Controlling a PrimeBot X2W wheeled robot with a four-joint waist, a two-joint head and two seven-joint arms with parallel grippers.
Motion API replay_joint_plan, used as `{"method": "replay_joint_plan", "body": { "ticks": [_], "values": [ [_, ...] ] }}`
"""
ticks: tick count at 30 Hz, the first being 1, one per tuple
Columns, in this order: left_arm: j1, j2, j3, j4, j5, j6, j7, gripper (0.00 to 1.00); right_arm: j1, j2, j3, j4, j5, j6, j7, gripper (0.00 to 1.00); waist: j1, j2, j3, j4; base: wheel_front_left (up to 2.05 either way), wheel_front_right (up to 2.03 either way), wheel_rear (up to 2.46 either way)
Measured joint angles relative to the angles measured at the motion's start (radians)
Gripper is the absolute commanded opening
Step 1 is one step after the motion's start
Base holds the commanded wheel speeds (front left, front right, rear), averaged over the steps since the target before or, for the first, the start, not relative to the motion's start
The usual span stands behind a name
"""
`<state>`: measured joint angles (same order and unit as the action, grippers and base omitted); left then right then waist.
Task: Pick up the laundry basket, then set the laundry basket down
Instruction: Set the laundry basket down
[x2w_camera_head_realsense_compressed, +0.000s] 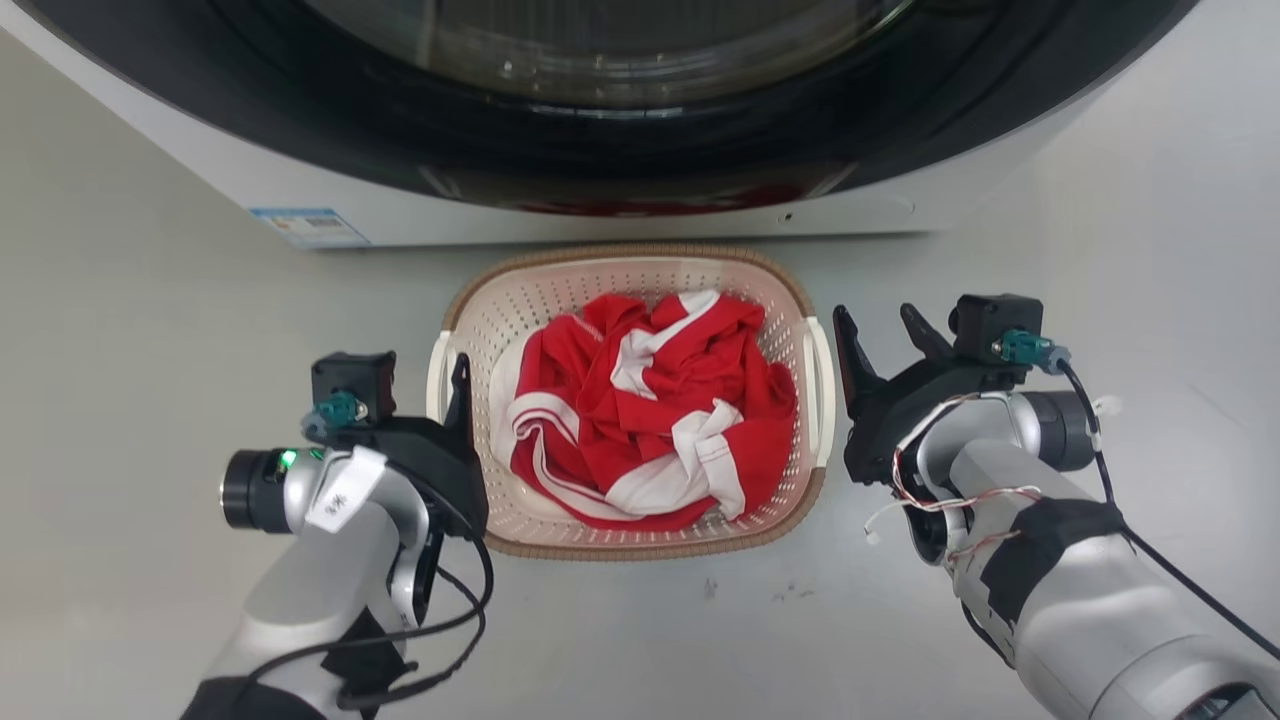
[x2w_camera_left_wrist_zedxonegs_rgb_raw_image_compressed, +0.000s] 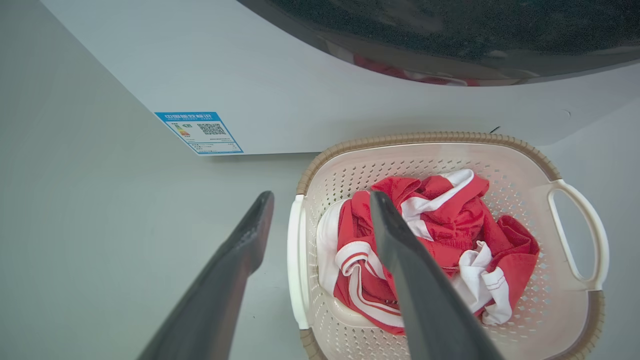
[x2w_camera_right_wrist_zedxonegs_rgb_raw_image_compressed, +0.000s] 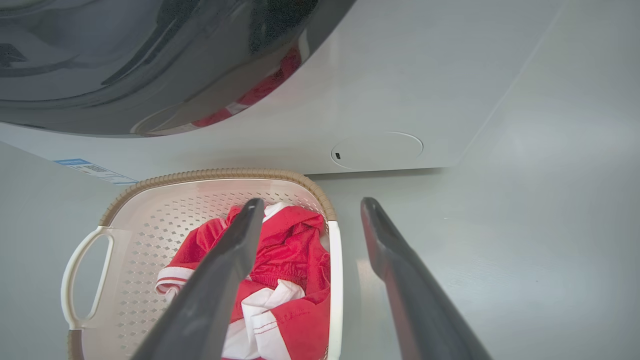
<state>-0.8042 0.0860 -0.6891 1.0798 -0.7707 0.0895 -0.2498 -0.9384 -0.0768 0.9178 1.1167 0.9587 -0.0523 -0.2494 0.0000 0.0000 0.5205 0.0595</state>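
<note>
Pale grey floor (x2w_camera_head_realsense_compressed: 150, 420) in front of a white washer (x2w_camera_head_realsense_compressed: 400, 215) w/ a dark door. The laundry basket (x2w_camera_head_realsense_compressed: 500, 320) sits on the floor just before the washer, red-and-white clothes (x2w_camera_head_realsense_compressed: 650, 410) inside. Left gripper (x2w_camera_left_wrist_zedxonegs_rgb_raw_image_compressed: 321, 197) is spread wide, fingers either side of the left handle (x2w_camera_left_wrist_zedxonegs_rgb_raw_image_compressed: 296, 260). Right gripper (x2w_camera_head_realsense_compressed: 874, 312) is likewise spread by the right handle (x2w_camera_head_realsense_compressed: 822, 390). Neither grasps anything; can't tell if they touch the handles.

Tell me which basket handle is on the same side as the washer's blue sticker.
The left handle, beside the left gripper. The sticker is on the washer at its left corner; the right handle is far from it.
</note>
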Motion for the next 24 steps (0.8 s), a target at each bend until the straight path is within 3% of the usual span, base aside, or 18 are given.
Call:
{"method": "replay_joint_plan", "body": {
  "ticks": [10, 24],
  "values": [
    [0.183, 0.008, 0.065, -0.142, 0.054, 0.025, 0.0, 1.0, 0.156, -0.038, -0.103, -0.134, -0.036, -0.035, 0.0, 1.0, -0.0001, 0.0, -0.146, -0.007, 0.0, 0.0, 0.0],
    [0.482, 0.07, 0.151, -0.394, 0.18, 0.034, 0.0, 1.0, 0.485, -0.066, -0.231, -0.382, -0.165, -0.064, 0.0, 1.0, -0.0003, -0.0001, -0.351, -0.014, 0.0, 0.0, 0.0]
  ]
}}
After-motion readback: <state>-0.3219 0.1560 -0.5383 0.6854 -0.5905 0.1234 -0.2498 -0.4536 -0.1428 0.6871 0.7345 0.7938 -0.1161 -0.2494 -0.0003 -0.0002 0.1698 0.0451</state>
